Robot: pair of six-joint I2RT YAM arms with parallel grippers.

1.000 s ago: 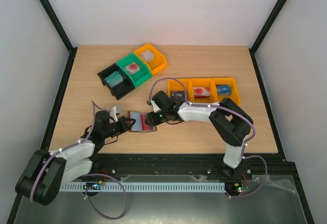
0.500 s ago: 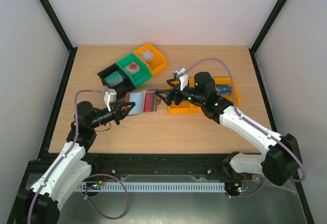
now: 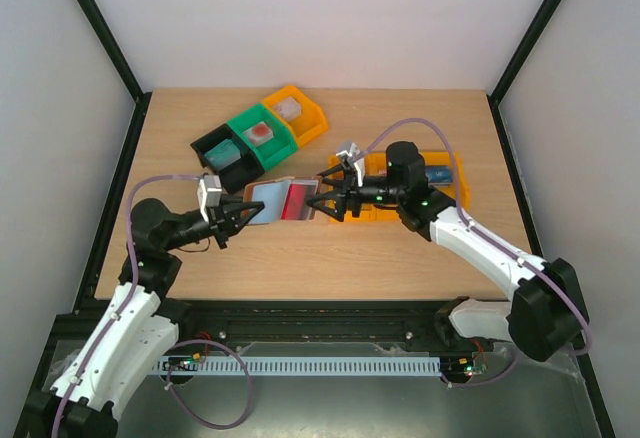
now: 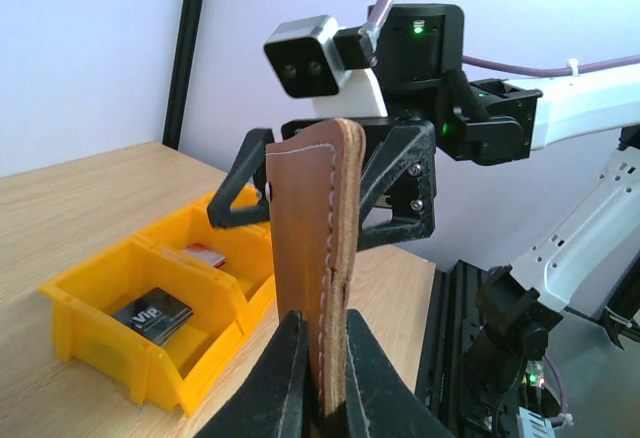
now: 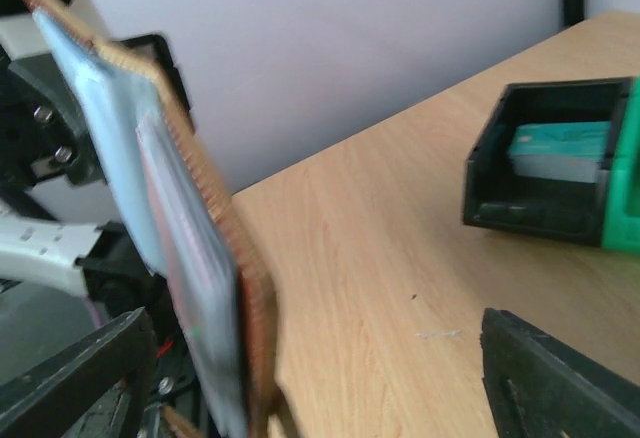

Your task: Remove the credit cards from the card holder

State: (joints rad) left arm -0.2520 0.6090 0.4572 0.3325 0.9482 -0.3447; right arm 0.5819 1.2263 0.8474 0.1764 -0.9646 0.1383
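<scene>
One readable mark: white lettering "Vip" on a black card [image 4: 152,316], lying flat in the end compartment of the yellow bin [image 4: 110,358]. Red card [image 4: 205,251] in the bin's next compartment — any print too small to read.

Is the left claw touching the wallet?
Touching. The left wrist view shows the left claw clamped on the wallet, its brown leather edge pinched with no gap.
</scene>
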